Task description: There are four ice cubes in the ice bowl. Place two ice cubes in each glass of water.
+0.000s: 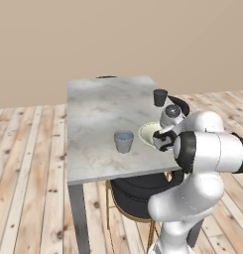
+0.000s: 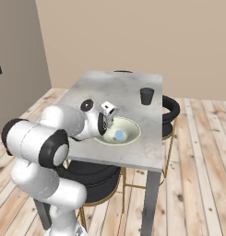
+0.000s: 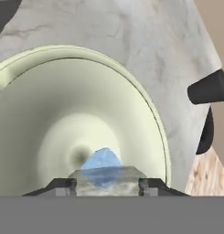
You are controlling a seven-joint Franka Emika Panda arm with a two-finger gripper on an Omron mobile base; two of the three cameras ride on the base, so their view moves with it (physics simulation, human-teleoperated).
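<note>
1. A grey marble-topped table is seen on a wooden plank floor, with beige walls behind it.
2. Dark round stools with thin brass legs are tucked under the table on the robot's side and along its right edge.
3. The ice bowl is set on the table near the front edge, and the arm is bent over it, so that in the left base view only part of the bowl's rim is left uncovered.
4. One glass of water is placed just to the left of the bowl, apart from it; the other glass of water is placed farther back, near the right edge of the table, well apart from the bowl.
5. The gripper is above the bowl, and its finger tips are held partly apart. A pale blue ice cube is seen on the bowl's floor, below the gap between the tips; it is not touched or gripped by them.
6. The same cube is made out in the right base view, just beside the hand.
</note>
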